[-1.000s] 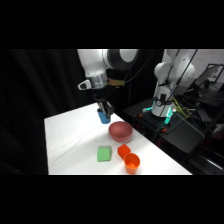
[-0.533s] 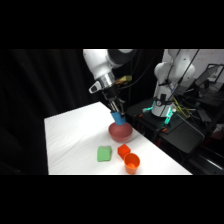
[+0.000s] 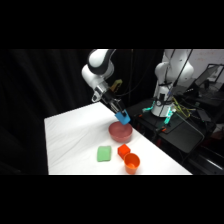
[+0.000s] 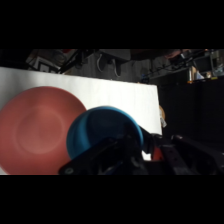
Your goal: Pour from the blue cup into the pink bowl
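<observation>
Gripper [image 3: 119, 113] clenched on the blue cup [image 3: 123, 118], held tilted just above the far rim of the pink bowl [image 3: 120, 131], which sits by the right edge of the white table [image 3: 70, 140]. Wrist view: cup [image 4: 104, 134] overlaps the bowl's [image 4: 37, 129] edge, mouth apparently leaning bowl-ward so contents would land inside. Green square [image 3: 104, 153] and one orange cup and one orange-red block lie nearer, clear of the pour.

One blue cup [image 3: 122, 118], one pink bowl [image 3: 120, 131], one orange cup, one orange-red block and one flat green square [image 3: 104, 153] are in view, on or over one white worktop [image 3: 75, 140].
</observation>
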